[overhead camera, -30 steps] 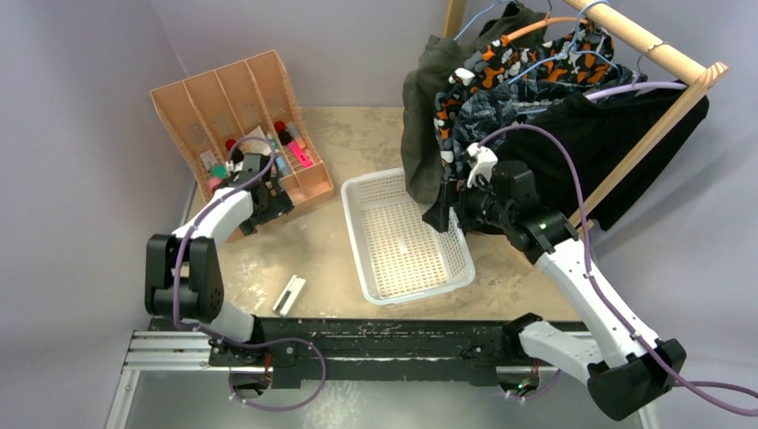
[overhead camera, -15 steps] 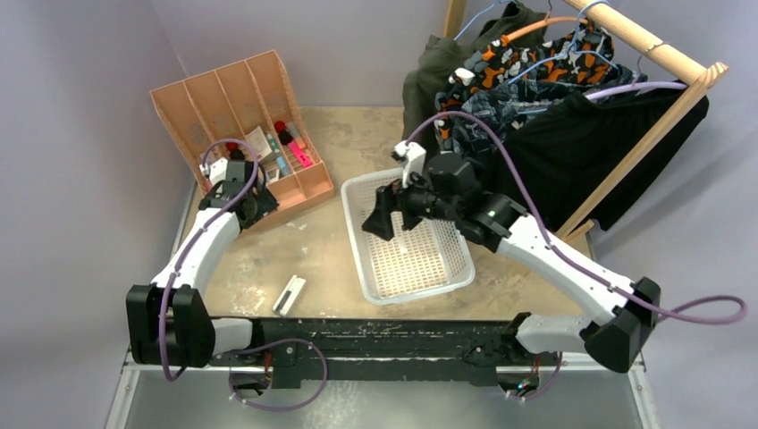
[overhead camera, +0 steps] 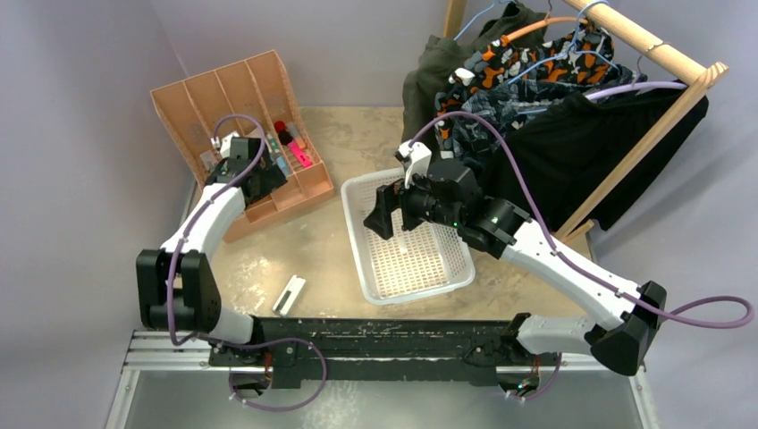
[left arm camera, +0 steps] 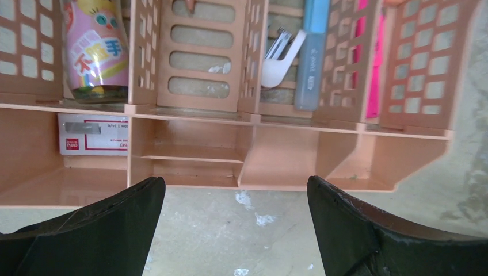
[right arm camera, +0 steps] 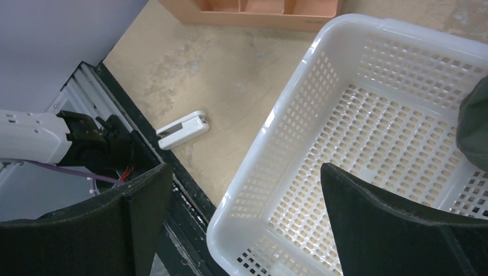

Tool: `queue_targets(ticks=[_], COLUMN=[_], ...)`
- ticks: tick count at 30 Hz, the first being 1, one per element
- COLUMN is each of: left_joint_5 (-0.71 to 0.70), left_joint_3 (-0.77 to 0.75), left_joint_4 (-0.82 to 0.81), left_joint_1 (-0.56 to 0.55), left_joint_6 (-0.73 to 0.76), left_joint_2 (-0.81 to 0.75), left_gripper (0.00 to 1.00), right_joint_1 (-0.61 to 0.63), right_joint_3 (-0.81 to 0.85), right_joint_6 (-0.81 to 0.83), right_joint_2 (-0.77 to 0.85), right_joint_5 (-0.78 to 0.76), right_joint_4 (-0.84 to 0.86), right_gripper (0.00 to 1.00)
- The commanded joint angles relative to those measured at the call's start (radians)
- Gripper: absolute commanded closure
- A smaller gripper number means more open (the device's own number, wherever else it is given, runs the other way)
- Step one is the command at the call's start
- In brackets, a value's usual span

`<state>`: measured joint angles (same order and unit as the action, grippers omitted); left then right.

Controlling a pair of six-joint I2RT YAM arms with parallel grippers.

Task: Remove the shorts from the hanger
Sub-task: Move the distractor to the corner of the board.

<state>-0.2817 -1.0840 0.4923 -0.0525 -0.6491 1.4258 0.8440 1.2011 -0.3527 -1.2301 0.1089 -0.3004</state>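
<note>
Several shorts hang on hangers from a wooden rail (overhead camera: pixel 657 45) at the back right: olive green shorts (overhead camera: pixel 425 76), orange camouflage shorts (overhead camera: pixel 523 58), blue-grey camouflage shorts (overhead camera: pixel 487 112) and black shorts (overhead camera: pixel 599 134). My right gripper (overhead camera: pixel 383 214) (right arm camera: pixel 244 172) hovers open over the white basket, left of the clothes and touching none of them. A dark olive fabric edge (right arm camera: pixel 475 123) shows at the right border of the right wrist view. My left gripper (overhead camera: pixel 259 183) (left arm camera: pixel 236 190) is open and empty well above the table, facing the front of the peach organizer.
A peach desk organizer (overhead camera: pixel 237 98) (left arm camera: pixel 288 167) with markers, a pink can and small items stands at the back left. The white perforated basket (overhead camera: pixel 357 241) (right arm camera: pixel 270 132) sits mid-table. A small white clip-like object (overhead camera: pixel 289 295) (right arm camera: pixel 182 130) lies near the black front rail (overhead camera: pixel 384 340).
My right arm has swung left, from the hanging shorts to above the basket, with nothing in its jaws. The left gripper has shifted slightly back towards the organizer.
</note>
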Motion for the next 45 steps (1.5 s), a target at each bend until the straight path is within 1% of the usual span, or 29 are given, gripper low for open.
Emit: queue_targets(ticks=[1, 5, 8, 10, 13, 16, 21, 23, 25, 29, 32, 34, 38, 40, 43, 45], left_joint_5=[-0.041, -0.092, -0.168, -0.183, -0.166, -0.112, -0.071, -0.04, -0.014, 0.005, 0.051, 0.098, 0.116, 0.133, 0.103, 0.06], left_joint_3=[-0.037, -0.031, -0.007, 0.013, 0.011, -0.02, -0.108, -0.134, -0.136, -0.055, 0.013, 0.08, 0.178, 0.216, 0.249, 0.227], left_joint_4=[-0.002, 0.029, 0.035, 0.009, -0.001, 0.0, 0.036, 0.055, 0.071, 0.081, 0.137, 0.131, 0.106, 0.059, -0.041, -0.077], left_joint_1=[0.013, 0.03, 0.046, 0.074, 0.142, 0.191, 0.205, 0.206, 0.206, 0.205, 0.204, 0.204, 0.206, 0.205, 0.206, 0.208], left_joint_6=[0.006, 0.012, 0.005, 0.012, 0.044, 0.089, 0.148, 0.158, 0.154, 0.102, 0.051, 0.03, -0.009, -0.032, -0.056, -0.043], left_joint_2=[0.089, 0.145, 0.124, 0.103, 0.107, 0.143, 0.219, 0.218, 0.182, 0.01, -0.056, -0.081, -0.039, -0.01, 0.03, 0.085], left_gripper=[0.06, 0.06, 0.06, 0.06, 0.06, 0.06, 0.06, 0.06, 0.06, 0.06, 0.06, 0.07, 0.07, 0.07, 0.07, 0.07], right_joint_1=[0.001, 0.001, 0.001, 0.001, 0.001, 0.001, 0.001, 0.001, 0.001, 0.001, 0.001, 0.001, 0.001, 0.001, 0.001, 0.001], right_joint_3=[-0.013, -0.018, -0.02, -0.018, -0.004, 0.009, 0.002, -0.003, -0.014, -0.025, -0.035, -0.035, -0.032, -0.033, -0.042, -0.058], right_joint_6=[-0.015, -0.013, -0.006, -0.002, 0.008, 0.01, -0.015, -0.022, -0.026, -0.027, -0.026, -0.025, -0.024, -0.025, -0.025, -0.025], right_joint_2=[0.03, 0.036, 0.04, 0.034, 0.018, 0.003, 0.005, 0.013, 0.021, 0.029, 0.025, 0.018, 0.007, 0.007, 0.023, 0.04], right_joint_5=[-0.052, -0.072, -0.076, -0.078, -0.076, -0.071, -0.067, -0.067, -0.073, -0.088, -0.092, -0.09, -0.09, -0.091, -0.094, -0.101], right_joint_4=[0.016, -0.003, -0.005, -0.007, -0.015, -0.02, -0.008, -0.009, -0.008, -0.02, -0.014, -0.007, -0.004, -0.008, -0.012, -0.007], right_gripper=[0.01, 0.01, 0.0, 0.01, 0.01, 0.01, 0.01, 0.01, 0.01, 0.01, 0.01, 0.01, 0.01, 0.01, 0.01, 0.01])
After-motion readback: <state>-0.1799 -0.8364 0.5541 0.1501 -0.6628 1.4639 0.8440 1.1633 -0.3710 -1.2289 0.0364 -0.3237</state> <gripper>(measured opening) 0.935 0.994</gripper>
